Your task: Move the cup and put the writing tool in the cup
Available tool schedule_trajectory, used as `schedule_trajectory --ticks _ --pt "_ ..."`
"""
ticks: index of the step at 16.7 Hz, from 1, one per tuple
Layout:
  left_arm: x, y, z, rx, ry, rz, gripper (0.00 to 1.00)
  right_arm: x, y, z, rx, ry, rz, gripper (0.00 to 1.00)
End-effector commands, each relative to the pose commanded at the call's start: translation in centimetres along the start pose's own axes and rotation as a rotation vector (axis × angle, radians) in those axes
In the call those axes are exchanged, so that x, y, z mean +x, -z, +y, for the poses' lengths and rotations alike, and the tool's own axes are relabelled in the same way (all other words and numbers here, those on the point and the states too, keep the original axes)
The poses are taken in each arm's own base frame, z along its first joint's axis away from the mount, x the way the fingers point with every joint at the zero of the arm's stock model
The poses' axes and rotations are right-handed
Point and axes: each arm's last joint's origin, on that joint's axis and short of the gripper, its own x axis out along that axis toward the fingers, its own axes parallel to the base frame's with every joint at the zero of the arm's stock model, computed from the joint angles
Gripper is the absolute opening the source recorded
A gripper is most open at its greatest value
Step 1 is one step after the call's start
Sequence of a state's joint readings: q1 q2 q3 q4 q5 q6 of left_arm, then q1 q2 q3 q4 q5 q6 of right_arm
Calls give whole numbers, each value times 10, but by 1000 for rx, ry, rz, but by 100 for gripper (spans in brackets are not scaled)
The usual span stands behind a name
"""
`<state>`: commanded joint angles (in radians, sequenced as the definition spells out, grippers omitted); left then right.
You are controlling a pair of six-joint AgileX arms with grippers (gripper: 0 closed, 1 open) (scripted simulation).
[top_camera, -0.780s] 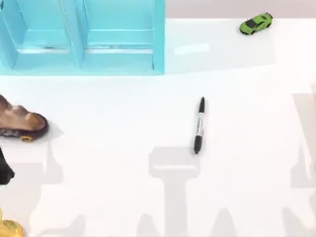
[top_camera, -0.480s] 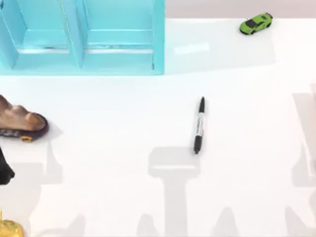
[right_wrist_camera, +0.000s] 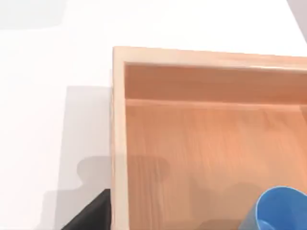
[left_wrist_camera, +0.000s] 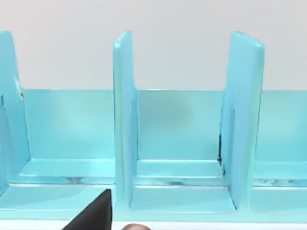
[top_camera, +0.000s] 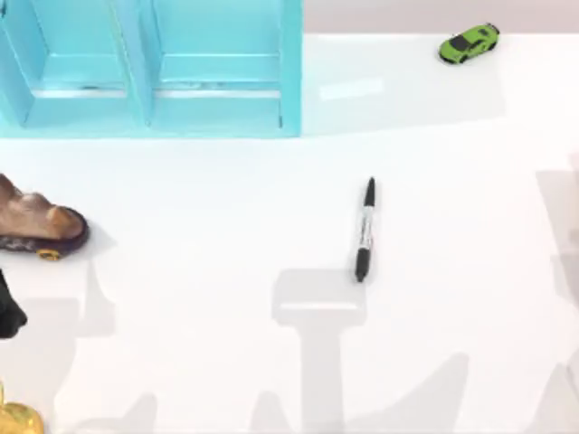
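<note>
Looking down from above, I see the white table (top_camera: 208, 271) with grey arm shadows across its near part. At the near left corner a bit of a gold object (top_camera: 16, 419) pokes in at the edge, and just beyond it a black shape (top_camera: 9, 312) cuts in from the left edge; I cannot tell what either is.

A little farther on, at the left edge, a brown shoe (top_camera: 41, 221) lies on its side on the table. Near the middle, slightly to the right, the writing tool (top_camera: 365, 230) lies flat and alone, running almost straight from near to far, well apart from everything else. Nothing is touching it.

Beyond that, a turquoise rack (top_camera: 149, 68) with upright dividers stands along the far left of the table. A small green toy car (top_camera: 469, 43) sits at the far right, well apart from the rack.

My left wrist camera faces the turquoise rack (left_wrist_camera: 182, 143) front on, its dividers upright and its compartments open toward me. A dark wedge at the picture's edge is all I get of my left gripper, so I cannot tell whether it is released or clenched.

My right wrist camera looks onto a shallow wooden tray (right_wrist_camera: 117, 124) resting on the white surface. The cup (right_wrist_camera: 276, 211) stands inside the tray, upright with its mouth open, cut off by the picture's edge. Of my right gripper I again see a dark wedge, so its hold I cannot tell.
</note>
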<state>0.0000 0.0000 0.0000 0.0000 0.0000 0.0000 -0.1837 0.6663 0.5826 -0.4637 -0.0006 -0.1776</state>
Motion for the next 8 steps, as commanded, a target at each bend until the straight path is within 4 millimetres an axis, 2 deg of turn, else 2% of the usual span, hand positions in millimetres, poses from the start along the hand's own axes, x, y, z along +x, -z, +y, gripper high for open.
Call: schedule_trajectory --ticks 5,8 --pt "0 0 0 0 0 0 100 46 -55 -38 -34 -6 418 100" --pt "0 0 0 0 0 0 100 85 -73 -66 -32 -45 639 100"
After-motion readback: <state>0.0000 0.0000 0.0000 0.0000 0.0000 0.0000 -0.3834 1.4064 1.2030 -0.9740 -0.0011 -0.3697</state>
